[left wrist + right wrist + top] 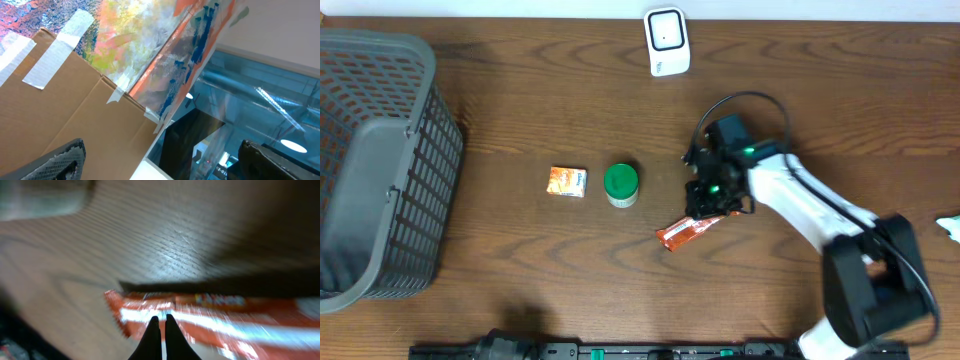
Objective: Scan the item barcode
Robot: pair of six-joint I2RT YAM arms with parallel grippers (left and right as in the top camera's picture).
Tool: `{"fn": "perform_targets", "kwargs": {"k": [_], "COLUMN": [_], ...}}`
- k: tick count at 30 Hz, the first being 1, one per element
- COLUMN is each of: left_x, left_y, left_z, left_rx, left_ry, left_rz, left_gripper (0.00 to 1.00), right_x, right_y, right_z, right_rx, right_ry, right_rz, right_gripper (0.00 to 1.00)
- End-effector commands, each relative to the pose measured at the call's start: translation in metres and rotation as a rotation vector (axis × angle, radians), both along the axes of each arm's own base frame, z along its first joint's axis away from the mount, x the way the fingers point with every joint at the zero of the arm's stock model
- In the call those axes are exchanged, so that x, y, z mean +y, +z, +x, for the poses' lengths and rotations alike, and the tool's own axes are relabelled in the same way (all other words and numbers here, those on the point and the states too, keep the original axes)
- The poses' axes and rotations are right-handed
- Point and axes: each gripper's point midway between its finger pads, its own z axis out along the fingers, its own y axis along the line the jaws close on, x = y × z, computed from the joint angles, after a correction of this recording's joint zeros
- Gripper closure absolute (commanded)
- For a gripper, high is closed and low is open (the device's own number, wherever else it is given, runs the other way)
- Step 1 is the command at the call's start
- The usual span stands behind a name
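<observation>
**Right arm's closed pincer sits on an orange packet at mid-table**

A dark wooden table (520,270) fills the overhead view. A big grey mesh basket (380,165) takes up its left end and runs past the edge of the picture. The far edge of the table runs along the top, and the arms' mounting rail lines the near edge.

The white and black right arm (810,205) reaches in from the near right corner toward the middle. The right pincer (715,205) points down at the table. In its wrist view the two dark fingers (154,337) are pressed together with no gap, their tips over the orange packet (688,232). I cannot tell whether they pinch any of the wrapper.

The packet lies flat, just right of the table's centre. Its long axis runs diagonally. The end farther from the rail sits under the pincer, and the nearer end points left toward the rail.

A white scanner (667,40) stands at the far edge, well apart from the packet, with bare wood between them. More bare wood lies between the packet and the near rail.

To the packet's left, near but not touching, is a jar (621,184) with a green lid. Just beside the jar is a small orange box (567,181).

The left pincer (165,167) is wide open and holds nothing. One fingertip shows in each lower corner of its wrist view, which faces taped cardboard (60,115) and a painted sheet (150,45).
</observation>
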Motion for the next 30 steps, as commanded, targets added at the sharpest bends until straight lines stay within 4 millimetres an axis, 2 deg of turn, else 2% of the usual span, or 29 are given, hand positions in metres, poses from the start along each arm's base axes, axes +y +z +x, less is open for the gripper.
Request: {"fn": "perform_targets", "kwargs": {"k": [1,3,6,9,12,13,14,15,16,21,22,23,24,26,29,30], "left_x": [0.002,0.002,0.002,0.002,0.002,0.002,0.002,0.002,0.002,0.002,0.002,0.002,0.002,0.002,0.002,0.002], "left_y": [-0.001,-0.001,-0.001,-0.001,-0.001,-0.001,-0.001,-0.001,-0.001,-0.001,-0.001,-0.001,-0.001,-0.001,-0.001,-0.001], "left_z": [-0.004,-0.004,-0.004,-0.004,-0.004,-0.004,-0.004,-0.004,-0.004,-0.004,-0.004,-0.004,-0.004,-0.004,-0.004,-0.004], "left_rx": [0.002,0.002,0.002,0.002,0.002,0.002,0.002,0.002,0.002,0.002,0.002,0.002,0.002,0.002,0.002,0.002], "left_ry": [0.014,0.014,0.014,0.014,0.014,0.014,0.014,0.014,0.014,0.014,0.014,0.014,0.014,0.014,0.014,0.014], "left_rz": [0.003,0.003,0.003,0.003,0.003,0.003,0.003,0.003,0.003,0.003,0.003,0.003,0.003,0.003,0.003,0.003], "left_gripper": [0.02,0.02,0.02,0.02,0.02,0.02,0.02,0.02,0.02,0.02,0.02,0.02,0.02,0.02,0.02,0.02], "right_x": [0.003,0.003,0.003,0.008,0.013,0.015,0.015,0.016,0.016,0.037,0.039,0.039,0.038,0.027,-0.005,-0.015], "right_y": [-0.033,-0.043,-0.043,-0.023,0.012,0.025,0.032,0.043,0.051,0.088,0.092,0.092,0.092,0.085,0.067,0.061], "right_z": [-0.017,-0.021,-0.021,-0.013,-0.003,0.0,0.002,0.003,0.004,-0.015,-0.014,-0.011,-0.008,-0.007,-0.019,-0.024], "right_rx": [0.097,0.126,0.128,0.104,0.054,0.032,0.016,-0.006,-0.019,0.031,0.018,0.006,0.015,0.12,0.32,0.37], "right_ry": [0.007,0.011,0.01,0.018,0.022,0.032,0.041,0.056,0.059,0.082,0.085,0.083,0.048,-0.157,-0.554,-0.681], "right_rz": [-0.047,-0.061,-0.061,-0.04,-0.014,-0.005,0.001,0.011,0.015,0.183,0.198,0.197,0.196,0.124,-0.085,-0.146], "right_gripper": [0.99,0.99,0.99,0.99,0.99,0.9,0.61,0.06,0.01,0.01,0.08,0.23,0.3,0.3,0.15,0.14]}}
